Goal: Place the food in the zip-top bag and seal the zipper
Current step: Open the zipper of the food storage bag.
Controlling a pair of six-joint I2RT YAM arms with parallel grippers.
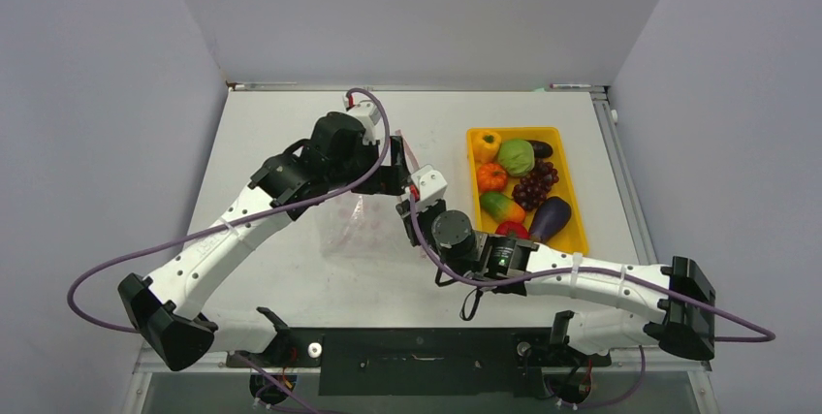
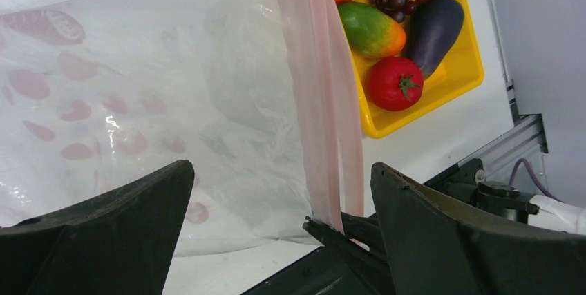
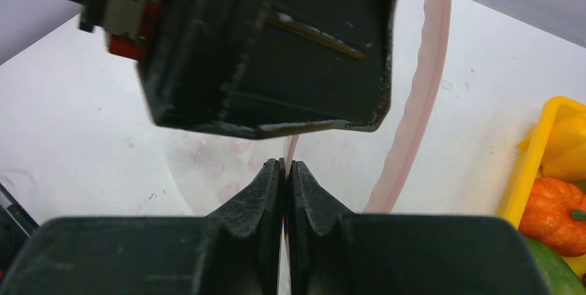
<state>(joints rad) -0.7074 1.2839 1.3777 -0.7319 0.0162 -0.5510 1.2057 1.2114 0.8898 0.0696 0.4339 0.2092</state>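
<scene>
Right gripper (image 3: 285,165) clamps pinkish-red zipper strip (image 2: 321,101) of clear pink-dotted plastic bag (image 2: 173,67); strip runs between wide-open fingers of left gripper (image 2: 281,168).

light: bright, even; shadows soft
glare: specks on bag (image 2: 207,67) beyond L fingers (image 2: 117,226)
blur: black housing (image 3: 262,46) above R fingers (image 3: 252,205), slightly soft

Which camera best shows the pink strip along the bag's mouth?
The left wrist view: the zipper runs unobstructed down the frame. The right wrist view shows only a blurred curve of it; in the top view, arms mostly hide it.
</scene>
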